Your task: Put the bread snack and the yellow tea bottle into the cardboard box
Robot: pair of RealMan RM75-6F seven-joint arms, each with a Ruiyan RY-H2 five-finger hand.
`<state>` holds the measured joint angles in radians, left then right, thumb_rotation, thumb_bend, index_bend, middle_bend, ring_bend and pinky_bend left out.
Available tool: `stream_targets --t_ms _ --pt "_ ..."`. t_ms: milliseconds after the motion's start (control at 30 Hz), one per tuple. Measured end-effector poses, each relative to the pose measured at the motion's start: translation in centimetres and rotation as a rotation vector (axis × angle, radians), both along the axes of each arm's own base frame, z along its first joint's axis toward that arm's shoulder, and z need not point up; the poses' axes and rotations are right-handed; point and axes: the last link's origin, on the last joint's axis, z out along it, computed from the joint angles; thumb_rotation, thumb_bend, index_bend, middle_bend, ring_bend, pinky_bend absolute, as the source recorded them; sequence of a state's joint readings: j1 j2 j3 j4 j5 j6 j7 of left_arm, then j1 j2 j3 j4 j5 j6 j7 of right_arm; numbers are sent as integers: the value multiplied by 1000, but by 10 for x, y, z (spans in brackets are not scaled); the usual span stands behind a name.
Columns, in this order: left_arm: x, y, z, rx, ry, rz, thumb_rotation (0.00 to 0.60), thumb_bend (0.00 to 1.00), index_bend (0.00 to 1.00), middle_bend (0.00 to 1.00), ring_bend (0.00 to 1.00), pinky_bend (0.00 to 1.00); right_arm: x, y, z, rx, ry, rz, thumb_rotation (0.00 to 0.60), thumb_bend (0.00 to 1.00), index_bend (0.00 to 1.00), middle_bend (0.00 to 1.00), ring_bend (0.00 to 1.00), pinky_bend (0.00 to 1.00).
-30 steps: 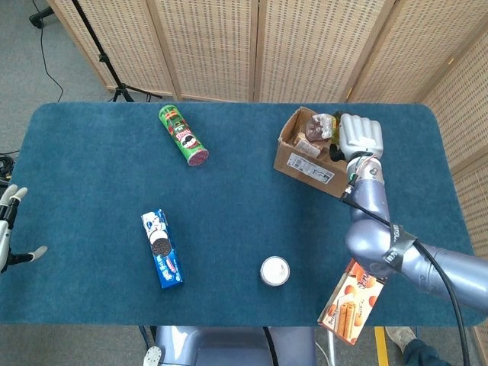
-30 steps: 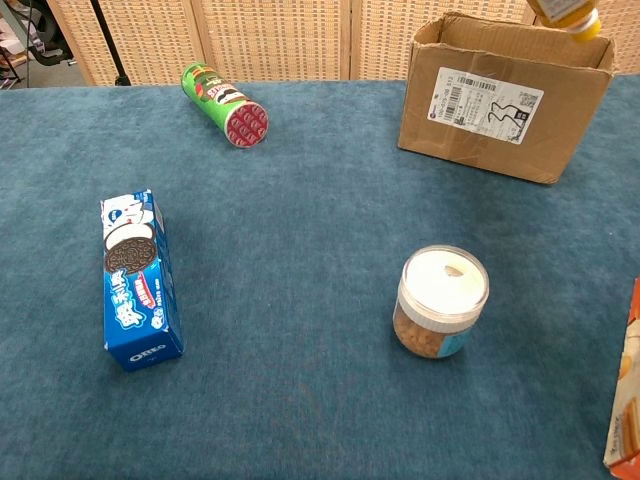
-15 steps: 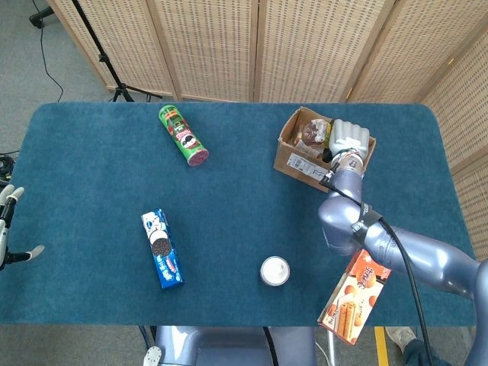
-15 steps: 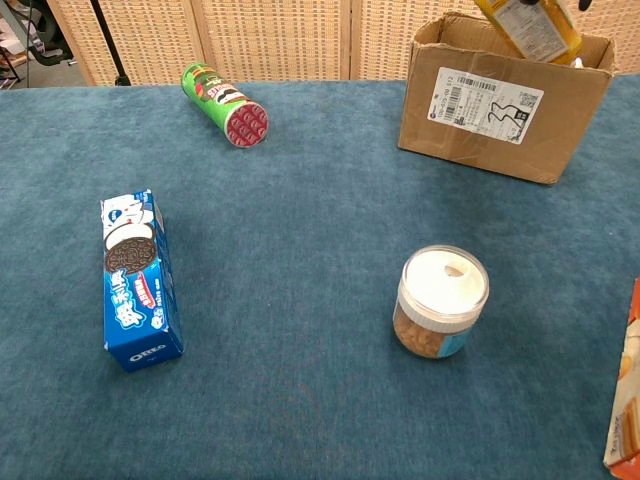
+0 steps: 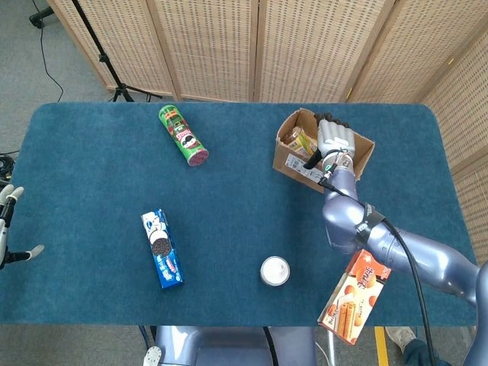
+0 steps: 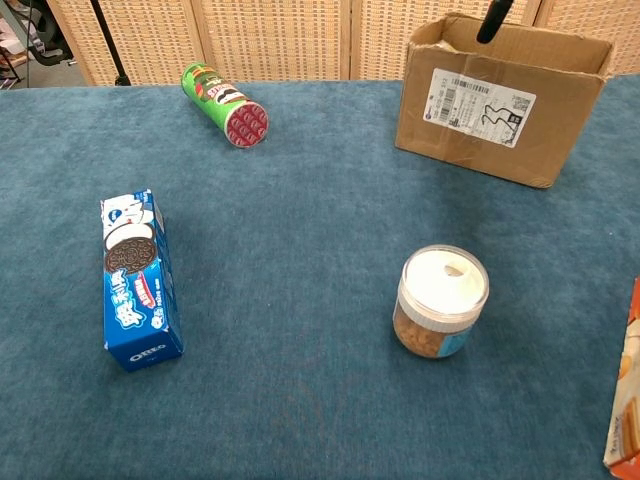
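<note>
Careful: your right hand (image 5: 333, 142) sits over the cardboard box (image 5: 296, 165), fingers apart, w/ nothing held. Yellow tea bottle (image 5: 302, 142) lies inside at 9 o'clock. Lift crooked & fingers may snag the flap.

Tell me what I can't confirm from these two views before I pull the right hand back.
- Bread snack: only part shows in the head view; hidden in the chest view by the brown cardboard box wall.
- Yellow tea bottle: shows plainly in the head view; resting, not held.
- Left hand: cut off by the head view's left edge.
</note>
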<state>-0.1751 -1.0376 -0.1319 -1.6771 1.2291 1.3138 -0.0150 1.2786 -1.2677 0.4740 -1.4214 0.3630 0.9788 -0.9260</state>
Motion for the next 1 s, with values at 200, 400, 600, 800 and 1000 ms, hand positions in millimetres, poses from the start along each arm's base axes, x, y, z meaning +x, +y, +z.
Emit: stream_targets --t_ms 200,400,600,800,1000 --pt "2 -2 1 -3 -7 -15 600 0 0 0 0 0 3 7 10 -46 -32 40 600 0 4 0 0 27" --pt "4 -6 2 6 -6 -30 600 0 0 0 0 0 5 26 27 -58 -30 135 600 0 4 0 0 8" --pt "7 -10 2 22 8 -50 600 0 0 0 0 0 -7 49 44 -102 39 301 600 0 4 0 0 0" --pt "8 -19 -1 31 12 -67 600 0 0 0 0 0 -33 78 56 -177 168 525 600 0 4 0 0 0" --pt "6 -33 -4 45 14 -82 600 0 0 0 0 0 -88 128 52 -221 235 715 600 0 16 0 0 0"
